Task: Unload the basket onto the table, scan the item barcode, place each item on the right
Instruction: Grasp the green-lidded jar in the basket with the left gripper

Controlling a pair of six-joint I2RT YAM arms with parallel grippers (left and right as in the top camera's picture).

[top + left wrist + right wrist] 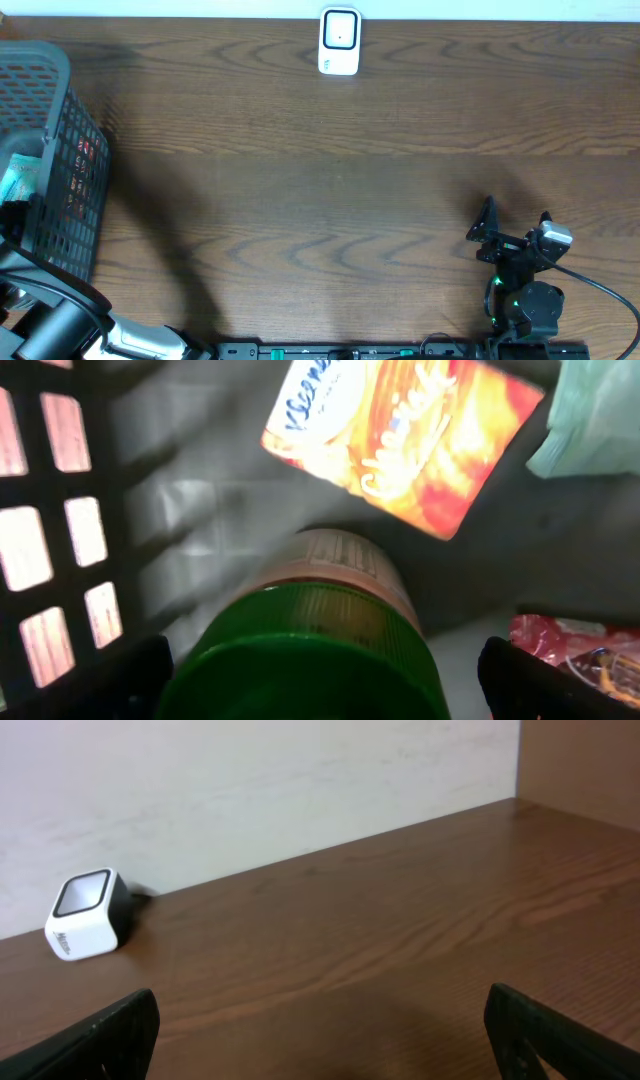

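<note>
Nearby, tissue pack [400, 430] beside green-capped bottle [320, 630]

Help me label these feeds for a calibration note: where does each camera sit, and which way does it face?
Overhead: above the table, facing straight down; the right gripper and left arm show.
Left wrist: in the basket, facing down at a green-capped bottle; the left gripper's open fingers flank it.
Right wrist: low over the table, facing the scanner at the wall; the right gripper's fingers fill the bottom corners.
Shared: overhead and right wrist both show the scanner.
</note>
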